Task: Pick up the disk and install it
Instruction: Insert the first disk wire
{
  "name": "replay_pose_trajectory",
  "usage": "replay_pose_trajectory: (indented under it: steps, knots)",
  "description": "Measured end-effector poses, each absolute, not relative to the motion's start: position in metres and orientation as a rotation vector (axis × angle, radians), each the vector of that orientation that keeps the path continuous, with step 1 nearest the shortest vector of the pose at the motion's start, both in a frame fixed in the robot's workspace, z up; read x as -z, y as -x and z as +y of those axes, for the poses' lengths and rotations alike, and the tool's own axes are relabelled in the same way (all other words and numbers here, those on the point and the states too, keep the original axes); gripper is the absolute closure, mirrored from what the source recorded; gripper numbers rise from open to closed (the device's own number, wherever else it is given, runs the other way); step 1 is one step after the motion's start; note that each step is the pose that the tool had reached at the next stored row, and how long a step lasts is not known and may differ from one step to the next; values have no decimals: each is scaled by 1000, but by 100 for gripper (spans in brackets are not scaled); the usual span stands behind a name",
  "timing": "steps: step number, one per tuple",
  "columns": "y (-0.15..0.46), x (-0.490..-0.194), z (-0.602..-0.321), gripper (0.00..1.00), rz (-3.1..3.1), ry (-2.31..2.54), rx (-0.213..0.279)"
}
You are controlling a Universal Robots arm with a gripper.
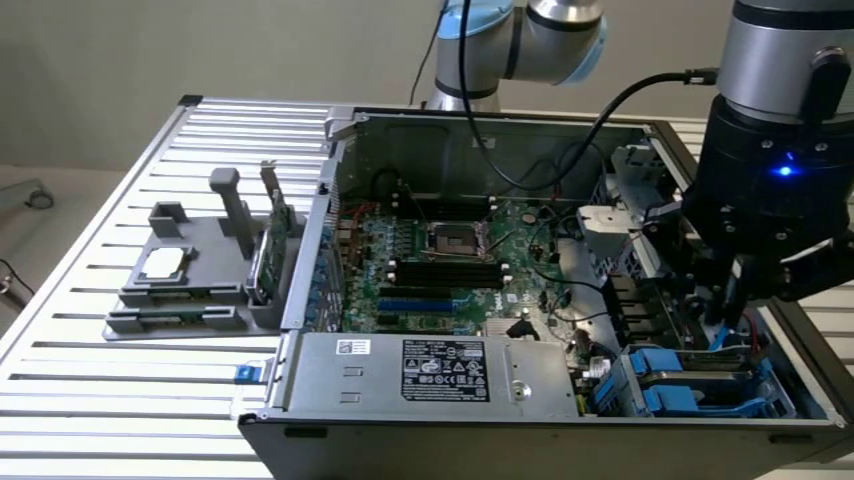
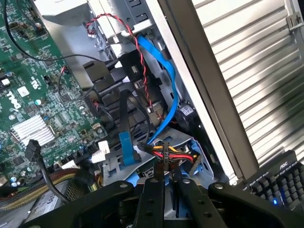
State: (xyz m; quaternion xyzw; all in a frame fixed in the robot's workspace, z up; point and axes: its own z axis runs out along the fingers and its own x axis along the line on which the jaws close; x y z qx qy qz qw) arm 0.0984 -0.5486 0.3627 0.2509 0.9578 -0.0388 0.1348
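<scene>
My gripper (image 1: 725, 318) hangs over the drive bay in the open computer case's corner, at the exterior view's lower right. In the wrist view its two black fingers (image 2: 153, 202) stand close together, shut above the disk (image 2: 192, 156). The disk's blue carrier frame and grey metal show just beyond the fingertips, low in the bay. In the exterior view, blue carrier edges of the disk (image 1: 694, 362) lie directly under the gripper. A black connector with yellow and red wires (image 2: 167, 153) touches the disk's far end.
A blue data cable (image 2: 164, 80) and twisted red-black wires hang over the bay. The green motherboard (image 1: 441, 260) and power supply (image 1: 427, 370) fill the case. The case wall (image 2: 209, 99) borders the bay. A grey tray (image 1: 174, 290) with a chip and an upright green card (image 1: 274, 250) sits outside. A keyboard (image 2: 285, 183) lies beyond the wall.
</scene>
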Motion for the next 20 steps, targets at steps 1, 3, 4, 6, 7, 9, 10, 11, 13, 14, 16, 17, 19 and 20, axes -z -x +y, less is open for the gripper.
replay_pose_trajectory:
  steps: [1,3,4,6,7,9,10,11,13,14,16,17,19,20]
  knots:
    - [-98,-363,-549,83,2773,-736,114]
    - [-98,-363,-549,83,2771,-748,117]
    - [-98,-363,-549,83,2771,-753,118]
    - [-97,-362,-549,83,2769,-761,121]
    - [-97,-361,-549,83,2768,-765,123]
    - [-96,-359,-549,83,2765,-772,128]
    - [-95,-357,-549,83,2764,-776,131]
    - [-95,-356,-549,83,2763,-780,132]
    - [-95,-355,-549,83,2760,-787,136]
    - [-95,-354,-549,83,2759,-790,138]
    - [-95,-354,-549,83,2757,-794,141]
    - [-95,-353,-549,83,2757,-796,142]
    - [-95,-353,-549,82,2755,-800,144]
    - [-95,-353,-549,76,2755,-802,144]
